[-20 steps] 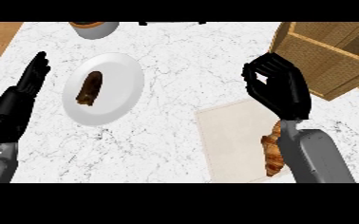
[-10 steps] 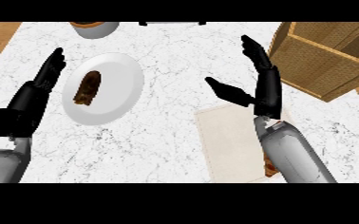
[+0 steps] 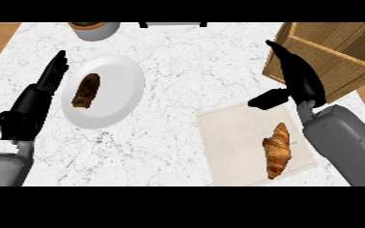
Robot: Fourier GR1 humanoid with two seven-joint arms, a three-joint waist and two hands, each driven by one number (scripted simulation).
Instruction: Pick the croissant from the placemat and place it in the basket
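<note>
A wicker basket (image 3: 335, 53) sits far right on the counter (image 3: 185, 63), a pale placemat (image 3: 235, 140) near it. Both hands are open, fingers straight: right hand (image 3: 299, 79) over the mat's far corner, left hand (image 3: 39, 96) at the left edge. The croissant (image 3: 277, 149) lies on the placemat.

The croissant (image 3: 277, 149) lies on the placemat (image 3: 228, 135) at 4 o'clock. The basket (image 3: 343, 62) sits at 2 o'clock. The plate (image 3: 122, 92) with food (image 3: 87, 91) is at 9 o'clock.

free: counter (image 3: 200, 67) between plate (image 3: 118, 75) and basket (image 3: 336, 60) | obstacle: grey pot (image 3: 95, 30), far edge
</note>
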